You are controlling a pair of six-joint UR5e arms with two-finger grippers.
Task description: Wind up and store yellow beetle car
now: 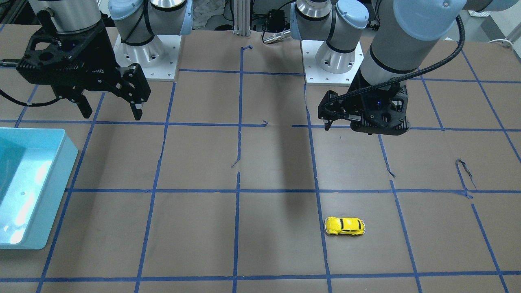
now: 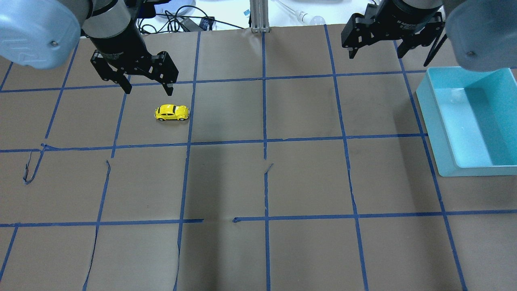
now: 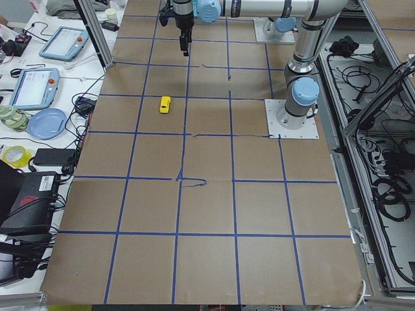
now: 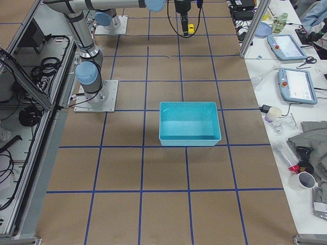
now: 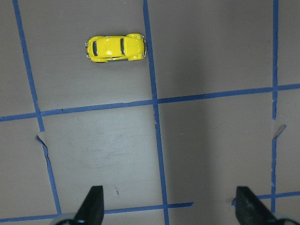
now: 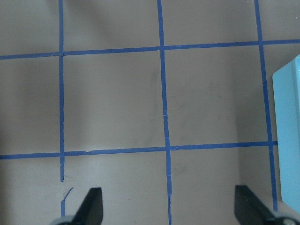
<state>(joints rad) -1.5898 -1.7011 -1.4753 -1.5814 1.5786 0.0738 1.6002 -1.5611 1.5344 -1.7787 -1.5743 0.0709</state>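
The yellow beetle car point(image 2: 172, 112) stands on its wheels on the brown paper table, on my left side; it also shows in the front view point(image 1: 344, 226) and the left wrist view point(image 5: 115, 48). My left gripper point(image 2: 149, 91) is open and empty, held well above the table. In its wrist view point(image 5: 169, 208) the car lies ahead of the fingers and to the left, clear of them. My right gripper point(image 2: 376, 54) is open and empty, raised over the far right of the table point(image 1: 112, 114), beside the bin.
A light-blue open bin point(image 2: 436, 125) stands at the table's right side, also seen from the front point(image 1: 49, 195) and at the right wrist view's edge point(image 6: 288, 140). Blue tape lines grid the paper, with a few torn slits point(image 2: 30, 169).
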